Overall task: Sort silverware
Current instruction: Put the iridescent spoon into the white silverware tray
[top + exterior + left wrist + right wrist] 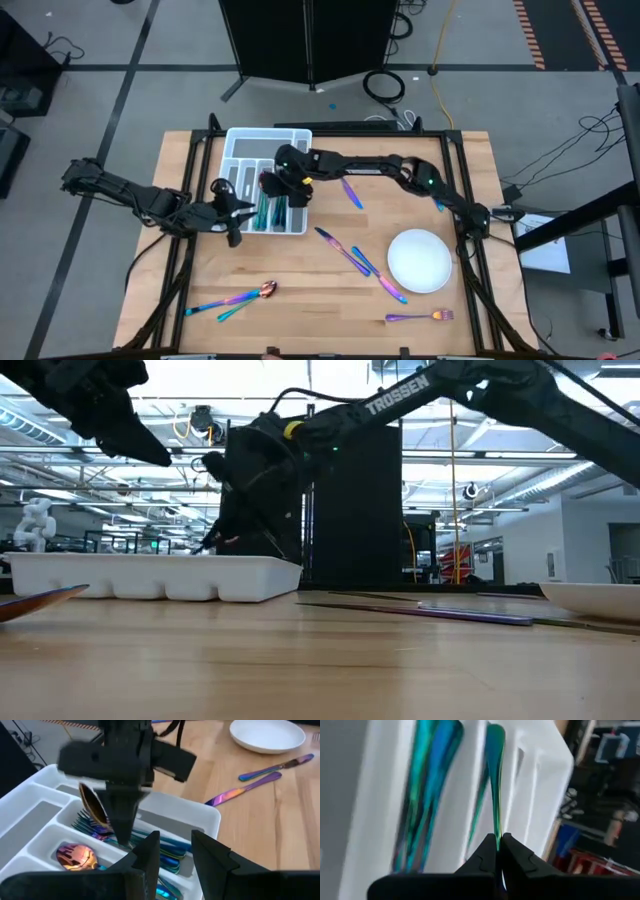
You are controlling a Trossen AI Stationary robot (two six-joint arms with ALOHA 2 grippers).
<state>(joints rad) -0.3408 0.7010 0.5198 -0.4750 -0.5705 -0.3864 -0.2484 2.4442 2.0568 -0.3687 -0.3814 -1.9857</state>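
The white divided tray [262,150] stands at the table's far left and holds several iridescent pieces of silverware [268,208], among them forks [89,827] and a spoon with a pink-gold bowl [75,857]. My right gripper [123,838] hangs over the tray, shut on a spoon [93,805]. My left gripper [176,857] stands open at the tray's near left side [236,212], with nothing between its fingers. More silverware lies loose on the table: knives [350,255], a fork [420,317] and a spoon [240,297]. My right gripper pinches the slim part of the spoon's teal handle [496,827] between its two fingertips. The fingers slant down from the table's right side and lie along the handle. The spoon is tilted: its gold bowl [92,802] stands up beside the fingers, and its wide handle end [495,742] points down at the tray.
A round white plate [420,260] sits at the near right. One more piece [351,192] lies just right of the tray, under my right arm. Bare wood lies along the near middle of the table [320,300].
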